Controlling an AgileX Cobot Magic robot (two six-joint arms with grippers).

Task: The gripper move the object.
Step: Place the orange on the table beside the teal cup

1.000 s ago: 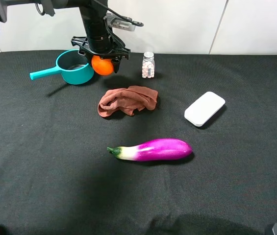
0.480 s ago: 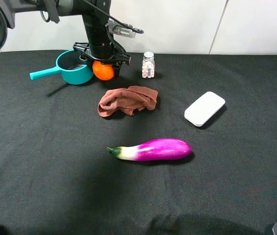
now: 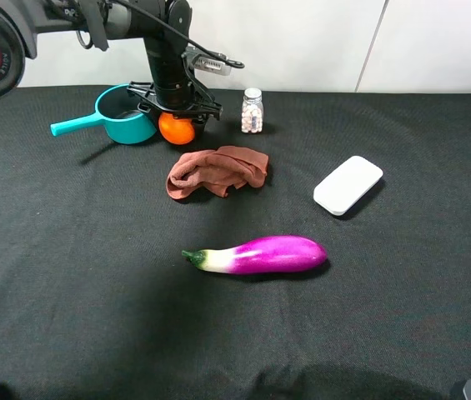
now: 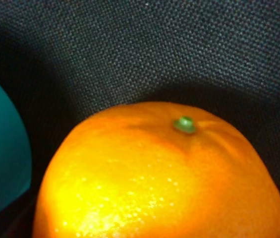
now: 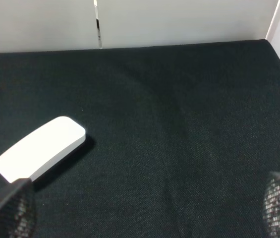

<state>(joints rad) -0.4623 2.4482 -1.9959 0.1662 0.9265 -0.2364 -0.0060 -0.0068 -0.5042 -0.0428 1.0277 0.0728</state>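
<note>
At the back of the table, left of centre, just beside the teal saucepan [image 3: 122,121], the left gripper [image 3: 177,118] points straight down. Its jaws clamp the orange [image 3: 177,132] from above, keeping it low for carrying. The right gripper [image 5: 142,208] hangs spread wide, empty.

Six loose items in all, one of each kind: one round glossy orange fruit [image 3: 177,130], one teal pot with a long straight handle [image 3: 131,131], one small clear bottle with a pale cap [image 3: 253,112] (pale pills inside, too small to count), one crumpled reddish-brown cloth [image 3: 217,171], one flat white rounded-rectangle box [image 3: 348,184], and one glossy purple eggplant with a green stem [image 3: 260,255].
</note>
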